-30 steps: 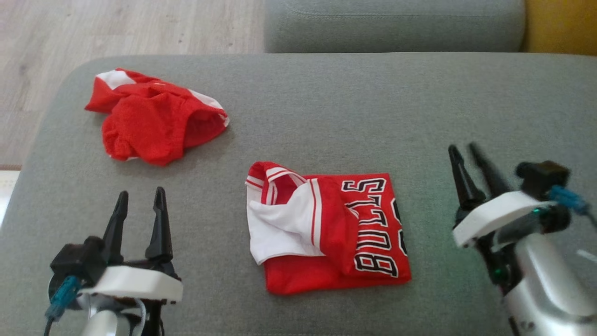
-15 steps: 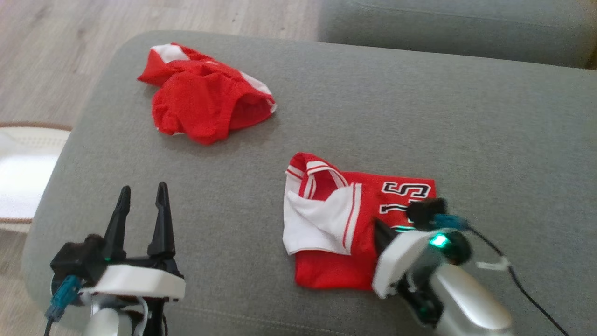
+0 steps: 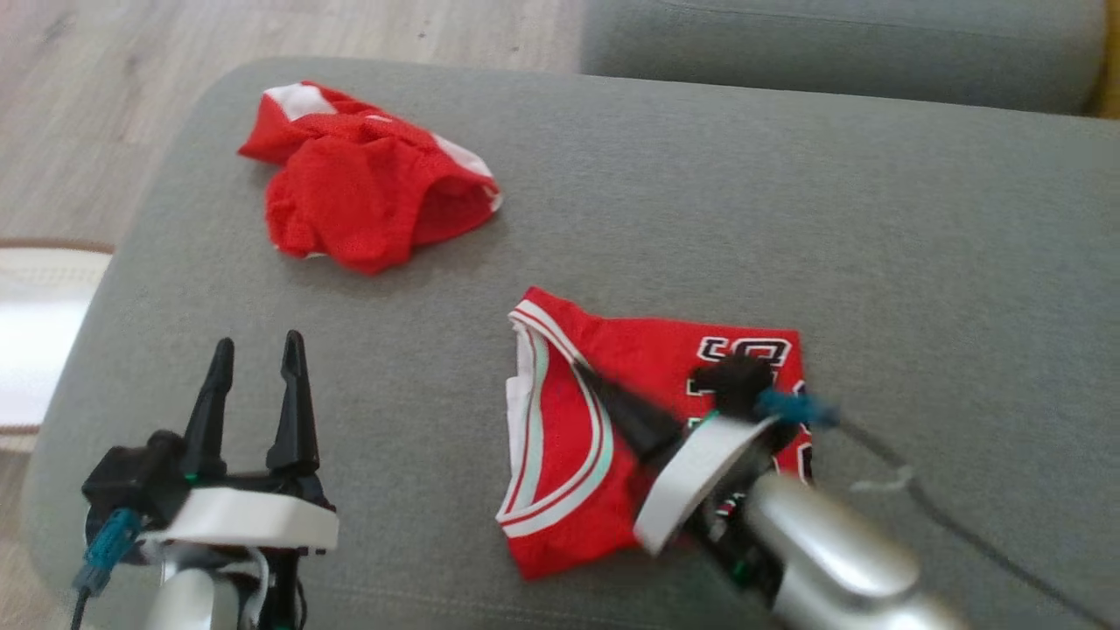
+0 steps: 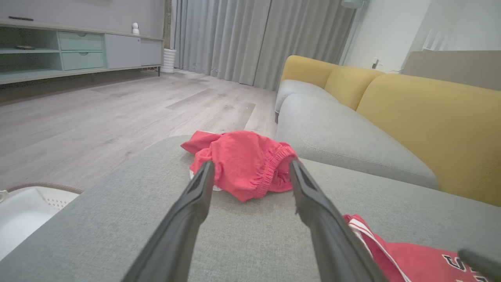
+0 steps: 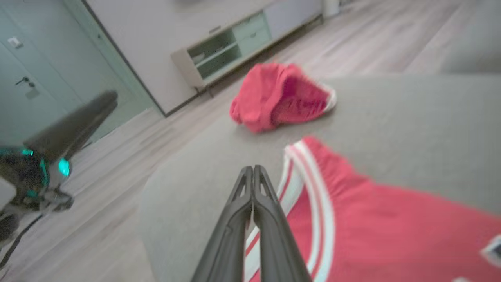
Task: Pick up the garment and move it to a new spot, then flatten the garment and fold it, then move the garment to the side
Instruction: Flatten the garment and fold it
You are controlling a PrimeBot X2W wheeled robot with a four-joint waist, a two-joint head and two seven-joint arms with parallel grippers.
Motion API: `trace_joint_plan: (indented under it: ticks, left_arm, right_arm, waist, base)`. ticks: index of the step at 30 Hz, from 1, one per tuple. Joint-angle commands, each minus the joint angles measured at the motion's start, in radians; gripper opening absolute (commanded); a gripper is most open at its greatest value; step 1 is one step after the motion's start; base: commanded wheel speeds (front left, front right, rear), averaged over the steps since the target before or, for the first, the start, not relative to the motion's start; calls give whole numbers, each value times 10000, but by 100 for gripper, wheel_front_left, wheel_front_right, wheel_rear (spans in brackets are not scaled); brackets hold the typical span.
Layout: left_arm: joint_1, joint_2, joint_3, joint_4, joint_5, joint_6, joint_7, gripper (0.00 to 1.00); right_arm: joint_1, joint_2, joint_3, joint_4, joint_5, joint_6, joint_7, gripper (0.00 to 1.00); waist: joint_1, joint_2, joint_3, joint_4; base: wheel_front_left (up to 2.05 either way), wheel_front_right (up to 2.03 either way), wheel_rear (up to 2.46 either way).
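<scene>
Red basketball jersey [image 3: 569, 437] with white-striped trim and black lettering lies folded, slightly rumpled, on the grey sofa seat [image 3: 787, 219], near its front edge.

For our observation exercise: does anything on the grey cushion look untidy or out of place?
The red shorts lie crumpled in a heap near the far left corner of the cushion, while the jersey lies flatter in the middle.

Soft, even daylight in all views; shadows faint, a weak one beneath the shorts [image 3: 367, 206]. Head view: right gripper [image 3: 584, 374] motion-smeared, basket [image 3: 35, 341] at the left edge blown out white. Right wrist view blurred throughout; left wrist view sharp.
</scene>
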Motion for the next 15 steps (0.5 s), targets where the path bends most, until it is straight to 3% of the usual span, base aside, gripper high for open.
trace_joint_plan:
  ticks: [1,9,10,11,12,13,15]
  left_arm:
    - [-465,22,473,-388,139,-28,-91,100]
    - [-460,45,649,-536,417,-109,-91,100]
    - [-469,66,657,-551,467,-114,-91,100]
    - [-477,100,667,-559,538,-109,-91,100]
    - [-484,121,685,-565,578,-106,-91,100]
    - [-489,141,710,-567,608,-100,-91,100]
    - [-480,203,742,-539,690,-89,-91,100]
  right_arm:
    - [-532,-171,-263,-455,-53,-7,-502,0]
    - [-741,-1193,-2400,-941,-636,-7,-1607,0]
    - [-702,-1273,-2688,-941,-767,-7,-1636,19]
    - [-635,-1319,-2974,-945,-859,-7,-1658,45]
    - [-568,-1370,-3230,-947,-986,-7,-1672,95]
    - [-504,-1415,-3459,-952,-1154,-7,-1683,100]
    - [-344,-1448,-3858,-974,-1469,-7,-1698,100]
  waist:
    - [0,0,-64,-270]
    - [0,0,-238,-1196]
    - [0,0,-262,-1301]
    - [0,0,-289,-1411]
    - [0,0,-309,-1520]
    - [0,0,-327,-1629]
    - [0,0,-378,-1834]
  base:
    - [0,0,0]
    - [0,0,0]
    - [0,0,0]
    - [0,0,0]
    - [0,0,0]
    - [0,0,0]
    - [0,0,0]
